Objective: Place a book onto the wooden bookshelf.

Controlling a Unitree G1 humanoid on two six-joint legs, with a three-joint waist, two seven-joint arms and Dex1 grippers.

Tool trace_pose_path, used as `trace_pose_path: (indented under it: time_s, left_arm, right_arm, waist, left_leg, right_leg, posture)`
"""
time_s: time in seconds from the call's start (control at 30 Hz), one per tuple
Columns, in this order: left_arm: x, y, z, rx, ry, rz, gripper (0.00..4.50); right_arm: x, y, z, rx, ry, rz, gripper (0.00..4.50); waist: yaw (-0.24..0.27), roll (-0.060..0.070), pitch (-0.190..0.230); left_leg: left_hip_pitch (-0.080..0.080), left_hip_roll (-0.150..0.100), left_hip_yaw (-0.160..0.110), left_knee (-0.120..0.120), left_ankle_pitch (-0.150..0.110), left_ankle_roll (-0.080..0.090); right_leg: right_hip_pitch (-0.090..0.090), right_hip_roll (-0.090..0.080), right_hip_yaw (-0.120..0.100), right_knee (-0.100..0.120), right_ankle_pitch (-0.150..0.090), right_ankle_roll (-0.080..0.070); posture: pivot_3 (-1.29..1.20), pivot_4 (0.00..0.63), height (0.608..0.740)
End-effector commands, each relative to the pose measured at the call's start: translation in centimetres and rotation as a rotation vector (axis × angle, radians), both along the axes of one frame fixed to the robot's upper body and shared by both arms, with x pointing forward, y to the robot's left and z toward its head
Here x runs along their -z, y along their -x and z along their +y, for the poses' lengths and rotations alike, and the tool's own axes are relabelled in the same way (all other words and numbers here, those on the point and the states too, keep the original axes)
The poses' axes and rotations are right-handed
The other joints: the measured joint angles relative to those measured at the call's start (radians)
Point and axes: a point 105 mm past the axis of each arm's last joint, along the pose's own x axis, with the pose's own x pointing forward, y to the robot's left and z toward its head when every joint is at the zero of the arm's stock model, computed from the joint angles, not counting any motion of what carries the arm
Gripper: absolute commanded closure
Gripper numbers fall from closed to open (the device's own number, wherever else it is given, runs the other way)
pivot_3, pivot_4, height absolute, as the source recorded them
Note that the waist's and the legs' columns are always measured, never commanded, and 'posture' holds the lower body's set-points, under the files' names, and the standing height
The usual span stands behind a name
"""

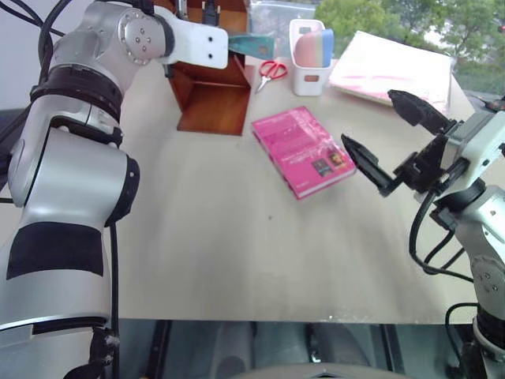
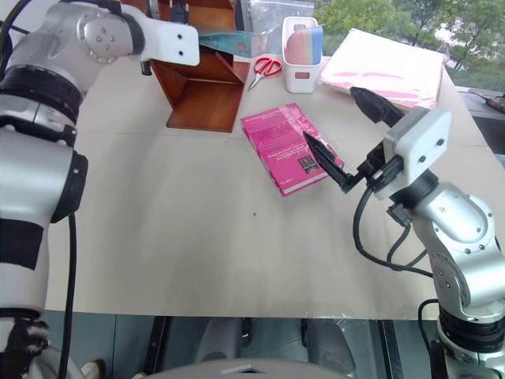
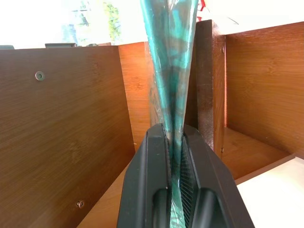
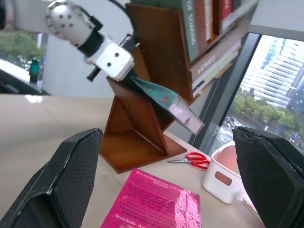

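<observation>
My left gripper [image 3: 175, 156] is shut on the teal-green book [image 3: 173, 57], pinching one edge of it. The book [image 4: 166, 99] hangs tilted at the top of the reddish-brown wooden bookshelf [image 1: 213, 99] at the far left of the table. In the left wrist view it runs edge-on between the shelf's boards [image 3: 61, 128]. I cannot tell whether it rests on a board. My right gripper [image 1: 368, 117] is raised over the table's right side, open and empty, beside the magenta-pink book [image 1: 304, 150].
The pink book lies flat at mid-table. Red-handled scissors [image 1: 272, 69] and a white tub [image 1: 309, 55] with pink and blue items sit behind it. A pale pink folder [image 1: 390, 67] lies at the far right. The tan tabletop [image 1: 237, 253] is bare toward the front edge.
</observation>
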Motion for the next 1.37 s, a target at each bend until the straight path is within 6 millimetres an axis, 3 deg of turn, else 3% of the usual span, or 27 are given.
trace_pose_path:
  time_s: [0.03,0.1,0.13,0.2,0.33,0.4,0.57,0.63,0.7,0.83,0.93,1.03,1.1,1.2,1.37]
  left_arm:
    - [-1.5,0.3,1.3,-0.043,0.043,-0.030,4.44]
    - [-1.1,0.4,1.3,-0.040,0.036,-0.007,4.44]
    - [-1.2,0.4,1.3,-0.042,0.038,-0.007,3.65]
    - [-1.5,0.4,1.4,-0.045,0.049,-0.025,3.02]
    - [-2.8,0.9,1.5,-0.011,0.076,-0.076,0.96]
    - [-3.2,1.5,1.3,0.055,0.091,-0.089,0.16]
    - [-4.0,4.1,-0.9,0.346,0.201,-0.087,0.16]
    - [-2.6,6.4,-4.1,0.615,0.447,0.086,0.16]
    - [-1.1,8.9,-6.1,0.818,0.579,0.203,0.16]
    - [4.5,11.4,-8.2,0.865,0.833,0.417,0.16]
    - [9.2,12.5,-8.9,0.796,1.169,0.634,0.16]
    - [14.6,13.4,-7.0,0.611,1.303,0.773,0.05]
    - [17.5,14.2,-4.6,0.469,1.359,0.786,0.05]
    - [19.4,15.1,-1.6,0.330,1.393,0.741,0.05]
    - [21.1,17.0,0.0,0.277,1.342,0.780,0.05]
  right_arm:
    - [-1.4,0.9,0.2,-0.003,-0.021,-0.055,0.00]
    - [-1.4,0.9,0.2,-0.002,-0.021,-0.055,0.00]
    - [-1.5,0.9,0.2,-0.003,-0.020,-0.054,0.00]
    - [-1.5,0.9,0.2,-0.007,-0.016,-0.054,0.00]
    - [-1.3,0.7,0.3,-0.015,-0.014,-0.047,0.00]
    - [-1.1,0.6,0.2,-0.015,-0.009,-0.040,0.00]
    - [-0.9,0.4,-0.1,-0.017,0.004,-0.032,0.00]
    - [-0.5,0.0,-0.6,0.015,0.026,-0.022,0.00]
    - [-0.1,-0.2,-0.9,0.013,0.032,-0.011,0.00]
    - [1.8,-0.7,-1.5,0.013,0.072,0.064,0.00]
    - [5.1,-1.1,-3.2,0.067,0.194,0.180,0.00]
    - [7.2,-0.6,-5.5,0.115,0.251,0.272,0.00]
    - [8.8,0.6,-7.5,0.127,0.293,0.373,0.00]
    - [10.8,2.3,-10.2,0.166,0.371,0.474,0.00]
    - [11.6,3.0,-12.6,0.224,0.406,0.505,0.00]
  waist:
    - [0.000,0.000,0.000]
    - [-0.001,0.000,0.000]
    - [-0.001,0.000,0.000]
    - [-0.001,0.000,0.000]
    - [0.001,0.000,0.000]
    - [0.002,0.000,0.000]
    - [0.006,0.000,0.000]
    - [0.008,0.002,-0.001]
    - [0.010,0.004,-0.002]
    - [-0.004,0.004,-0.002]
    - [-0.005,0.004,-0.003]
    - [-0.005,0.004,-0.003]
    - [-0.005,0.004,-0.002]
    - [-0.004,0.003,-0.002]
    - [-0.002,0.003,-0.003]
  left_leg:
    - [0.000,0.000,0.000,0.000,0.000,0.000]
    - [0.000,0.000,0.000,0.000,0.000,0.000]
    - [0.000,0.000,0.000,0.000,0.000,0.000]
    - [0.000,0.000,0.000,0.000,0.000,0.000]
    - [-0.001,0.000,0.000,0.000,0.000,0.000]
    - [-0.001,0.000,0.001,0.000,0.000,0.000]
    - [-0.001,0.001,0.002,0.000,0.000,0.000]
    - [-0.001,0.001,0.002,0.000,0.000,0.000]
    - [0.001,0.002,0.003,0.001,0.000,0.000]
    - [0.002,0.004,0.000,0.006,0.000,0.000]
    - [0.003,0.004,-0.002,0.009,0.000,0.000]
    - [0.007,0.004,-0.002,0.010,0.000,0.001]
    - [0.011,0.003,-0.001,0.011,-0.003,0.004]
    - [0.019,0.003,0.000,0.008,-0.003,0.005]
    - [0.021,0.003,-0.001,0.011,-0.003,0.004]
  right_leg:
    - [0.000,0.000,0.000,0.000,0.000,0.000]
    - [0.000,0.000,0.000,0.000,0.000,0.000]
    - [0.000,0.000,0.000,0.000,0.000,0.000]
    - [0.000,0.000,0.000,0.000,0.000,0.000]
    - [-0.001,0.000,0.000,-0.001,0.000,0.000]
    - [-0.001,0.000,0.000,-0.002,0.000,0.000]
    - [-0.001,0.000,0.000,-0.002,0.000,0.000]
    - [0.000,-0.001,0.000,-0.002,0.000,0.000]
    - [0.002,-0.001,0.000,-0.001,0.000,0.000]
    - [0.005,0.000,-0.001,0.002,0.000,-0.001]
    - [0.005,0.001,-0.002,0.005,0.000,0.000]
    - [0.010,0.002,-0.002,0.007,0.000,0.000]
    - [0.012,0.002,0.000,0.010,0.000,-0.001]
    - [0.019,0.001,0.000,0.008,-0.001,-0.002]
    - [0.020,0.000,-0.001,0.011,-0.001,-0.002]
  posture:
    - [0.00,0.150,0.740]
    - [0.00,0.150,0.740]
    - [0.00,0.150,0.740]
    - [0.00,0.150,0.740]
    - [0.00,0.150,0.740]
    - [0.00,0.150,0.740]
    - [0.00,0.150,0.740]
    - [0.00,0.150,0.740]
    - [0.00,0.150,0.740]
    - [0.00,0.150,0.740]
    - [0.00,0.150,0.740]
    - [0.00,0.150,0.740]
    - [0.00,0.150,0.740]
    - [0.00,0.150,0.740]
    - [0.00,0.150,0.740]
